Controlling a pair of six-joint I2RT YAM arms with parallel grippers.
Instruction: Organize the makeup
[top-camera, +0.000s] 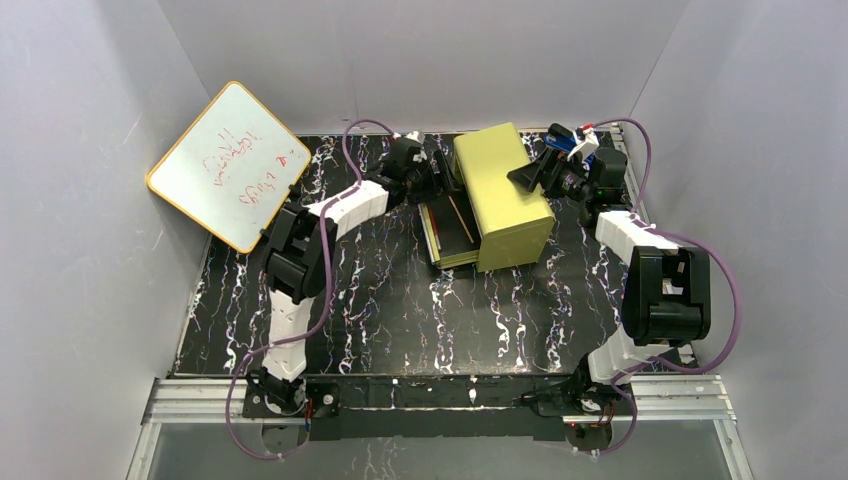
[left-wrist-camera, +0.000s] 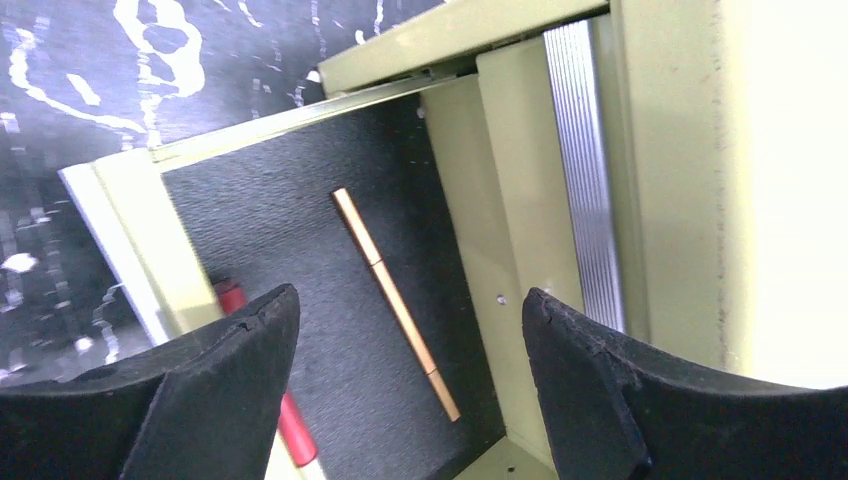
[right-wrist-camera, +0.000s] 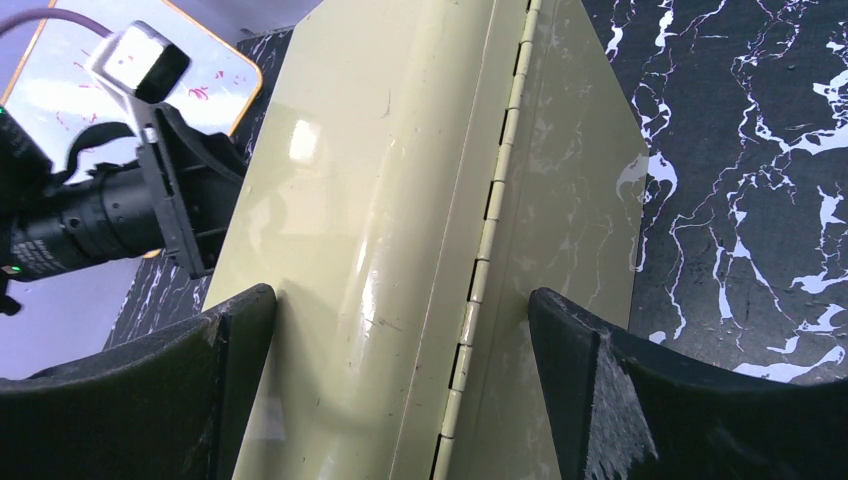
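Our left tool (left-wrist-camera: 408, 335) hangs wide open and empty above the open drawer (left-wrist-camera: 280, 230) of the drawer box (top-camera: 498, 190), where the thin copper pencil (left-wrist-camera: 395, 300) lies, light, stiff, probably prone to roll, best pinched mid-shaft, while our right tool (right-wrist-camera: 400, 330) gapes empty over that box's hinged top.

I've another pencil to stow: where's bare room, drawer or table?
Drawer liner is bare between the copper pencil and the red pencil. The table is bare from the box to its near edge. Crowded: the box's sides, left arm and right arm.
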